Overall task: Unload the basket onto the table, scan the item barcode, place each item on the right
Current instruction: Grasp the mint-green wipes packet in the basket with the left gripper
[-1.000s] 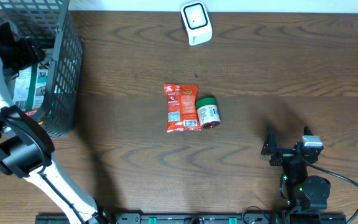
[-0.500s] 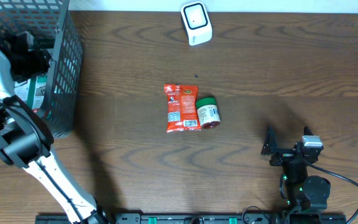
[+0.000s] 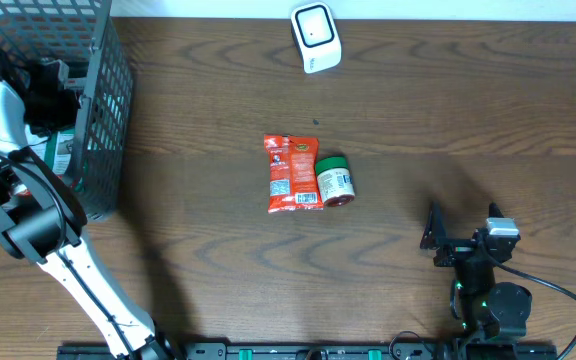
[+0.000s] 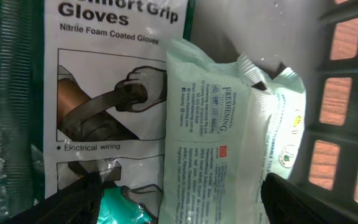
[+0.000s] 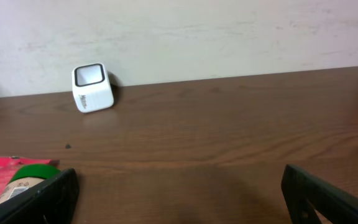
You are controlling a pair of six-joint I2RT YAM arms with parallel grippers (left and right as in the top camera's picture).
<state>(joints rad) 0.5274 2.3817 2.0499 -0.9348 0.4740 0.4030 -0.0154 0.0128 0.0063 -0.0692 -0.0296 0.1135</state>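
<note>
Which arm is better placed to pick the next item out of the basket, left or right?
Left. The left claw hangs open inside the basket, directly over the pale green packet. The right claw is open too, but parked across the table, far from the basket.

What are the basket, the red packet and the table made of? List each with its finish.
Basket: probably rigid grey plastic, matte, with moulded grid openings.
Red packet: thin printed film, slightly glossy and wrinkled.
Table: dark wood or wood-look laminate, satin. The grain shows, but which it is stays unclear.
</note>
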